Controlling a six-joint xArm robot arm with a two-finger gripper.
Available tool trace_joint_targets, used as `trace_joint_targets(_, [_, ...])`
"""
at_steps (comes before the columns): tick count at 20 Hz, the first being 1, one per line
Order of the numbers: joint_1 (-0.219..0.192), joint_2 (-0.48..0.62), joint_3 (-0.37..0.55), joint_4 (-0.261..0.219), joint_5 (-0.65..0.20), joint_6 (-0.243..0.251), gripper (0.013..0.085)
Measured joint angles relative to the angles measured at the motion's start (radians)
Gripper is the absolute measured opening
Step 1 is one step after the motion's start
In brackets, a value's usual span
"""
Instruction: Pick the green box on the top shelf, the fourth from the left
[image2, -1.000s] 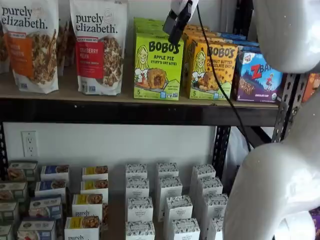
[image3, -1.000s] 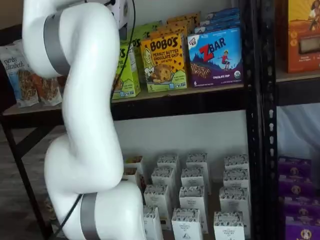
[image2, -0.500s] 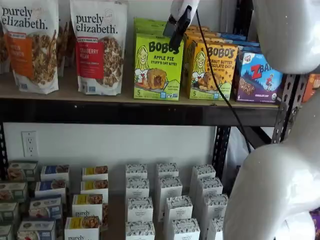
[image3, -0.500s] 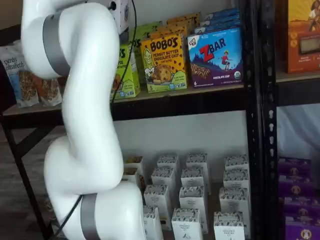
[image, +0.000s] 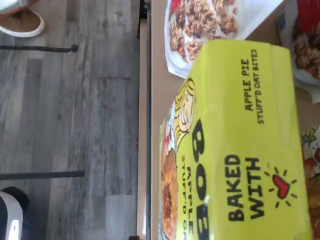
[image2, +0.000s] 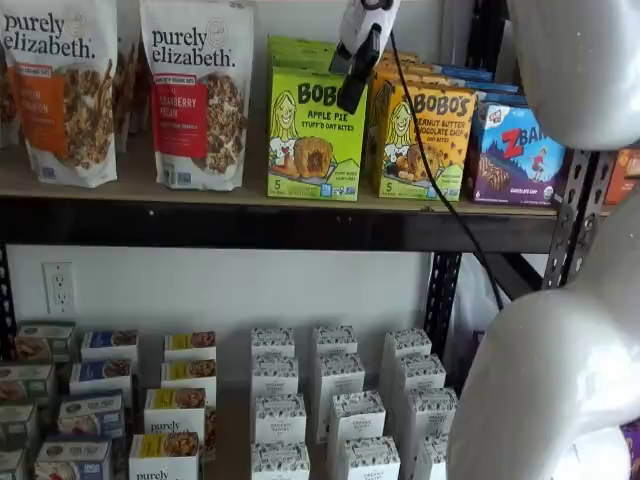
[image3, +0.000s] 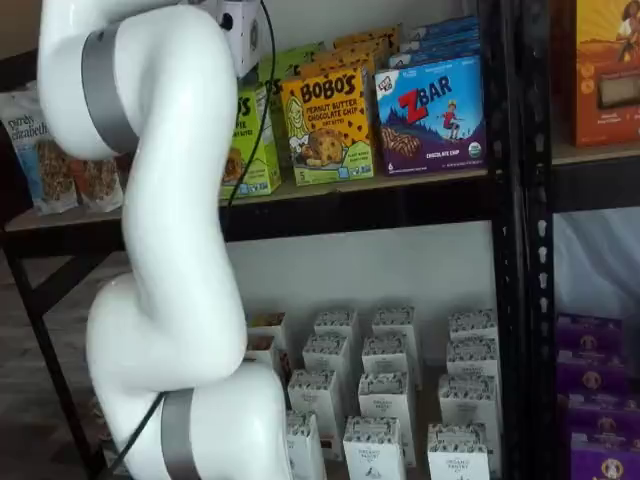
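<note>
Since a second ago your gripper (image2: 352, 78) has dropped a little lower, over the green box's (image2: 315, 133) top right corner. That box stands upright at the front of the top shelf (image2: 280, 222), between granola bags and an orange carton. Its fingers show side-on, but they stand wide apart. The box lies just below and behind them.

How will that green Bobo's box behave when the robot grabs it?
The green box looks like thin cardboard, so probably light and stiff, though a hard squeeze might dent it. It stands upright on the top shelf, so a push up high could tip it backward.
</note>
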Motion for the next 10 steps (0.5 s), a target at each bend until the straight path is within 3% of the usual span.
trace_joint_targets(10, [0.007, -0.01, 0.03, -0.025, -0.013, 0.0, 0.085])
